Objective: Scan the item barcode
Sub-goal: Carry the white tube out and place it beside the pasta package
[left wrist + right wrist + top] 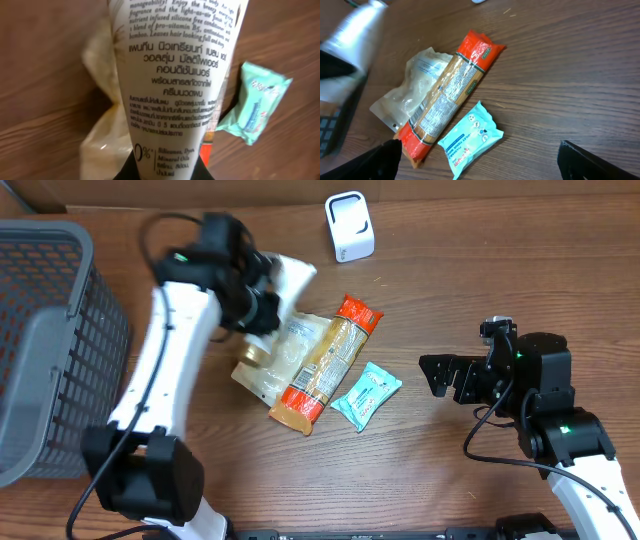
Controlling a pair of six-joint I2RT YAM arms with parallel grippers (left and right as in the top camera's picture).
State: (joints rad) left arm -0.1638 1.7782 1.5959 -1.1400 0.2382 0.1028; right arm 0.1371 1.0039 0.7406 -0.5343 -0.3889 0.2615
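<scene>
Since the tube looks light, smooth and squashy, the left gripper, clamped on its firmer narrow end, seems well placed. The tube is held near the scanner, wide end toward it. The right gripper, farther from the scanner, stands spread wide.

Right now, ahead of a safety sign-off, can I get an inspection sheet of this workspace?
Surface: wooden table, no spills seen.
Job's things: white tube lifted in the left arm's grip; white scanner upright at the far edge.
Clutter: pasta packet lying over a pale pouch; teal wipes packet beside them.
Grippers: left fingers shut on the tube; right fingers open, empty.
Cables: black cable loops off the left arm; second cable by the right arm.
Surroundings: grey basket at the left.
</scene>
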